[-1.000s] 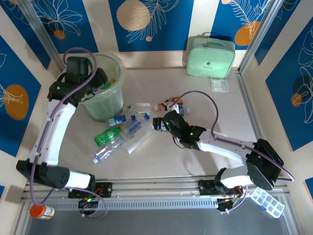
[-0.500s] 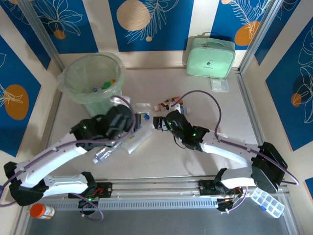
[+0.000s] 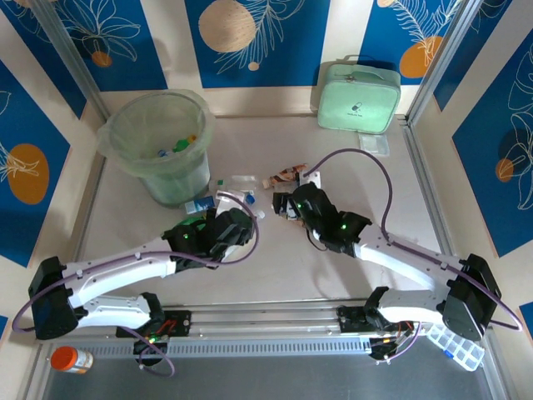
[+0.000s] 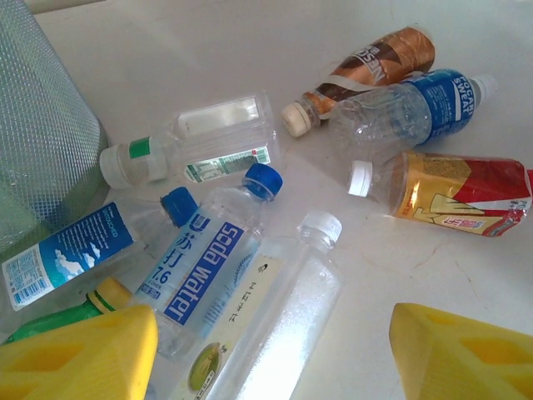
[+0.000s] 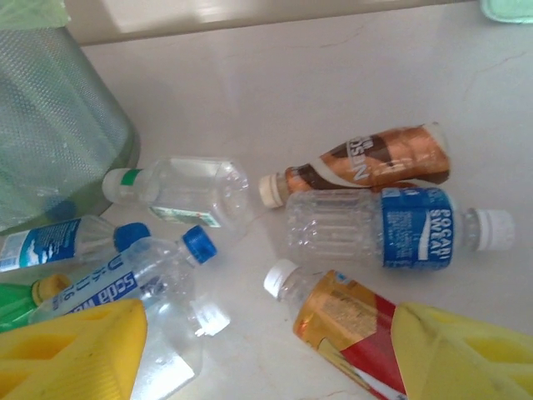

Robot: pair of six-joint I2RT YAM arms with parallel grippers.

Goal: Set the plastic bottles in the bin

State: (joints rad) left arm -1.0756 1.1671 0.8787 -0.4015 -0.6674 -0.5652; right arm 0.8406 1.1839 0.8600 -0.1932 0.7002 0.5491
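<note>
Several plastic bottles lie in a pile (image 3: 229,198) in front of the pale-green bin (image 3: 158,142). My left gripper (image 4: 275,358) hangs open over a clear white-capped bottle (image 4: 283,317), which lies between its yellow fingers (image 4: 75,354) beside a blue soda-water bottle (image 4: 204,267). My right gripper (image 5: 266,358) is open too, well above the table. A red-orange labelled bottle (image 5: 350,321) reaches under its right finger (image 5: 466,350). A Pocari bottle (image 5: 383,227) and a brown-labelled one (image 5: 366,158) lie beyond. In the top view the left gripper (image 3: 237,225) and right gripper (image 3: 287,204) face the pile from either side.
A mint-green zippered case (image 3: 358,97) stands at the back right, with a small clear packet (image 3: 374,144) in front of it. An orange-capped pill jar (image 3: 71,360) and a clear organiser box (image 3: 454,343) sit by the near rail. The bin's wall (image 4: 42,142) stands close on the left.
The left arm has swung from over the bin down to the bottle pile at mid-table. The right gripper has shifted slightly right and farther back.
</note>
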